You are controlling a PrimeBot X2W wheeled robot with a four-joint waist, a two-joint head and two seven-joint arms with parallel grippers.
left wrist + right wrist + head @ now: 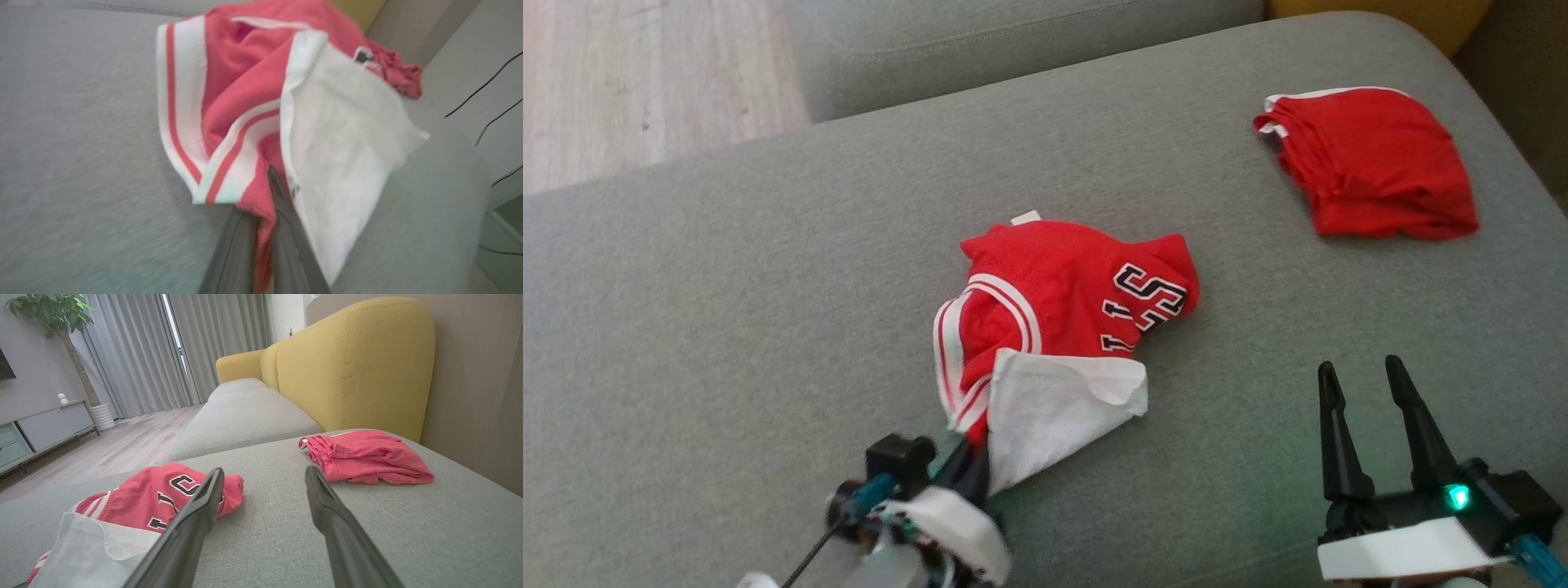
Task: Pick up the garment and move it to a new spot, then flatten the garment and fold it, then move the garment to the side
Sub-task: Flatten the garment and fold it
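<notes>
A grey sofa cushion (727, 327) in a living room, its yellow backrest (351, 363) behind, is my work surface. The crumpled red garment (1054, 302), white lining turned out, lies mid-cushion. My left gripper (974, 461) is clamped on its near hem, red cloth pinched between the fingers. My right gripper (1360, 365) hovers with fingers spread above bare cushion to the garment's right, touching nothing. A folded red piece (1372, 163) rests well apart, near the far right corner.

The left gripper (974, 459), low at the lower left, has its jaws closed on the edge of the red and white cloth garment (1054, 302). The right gripper (1362, 371) stands at the lower right, jaws wide apart, dark fingers pointing up.
</notes>
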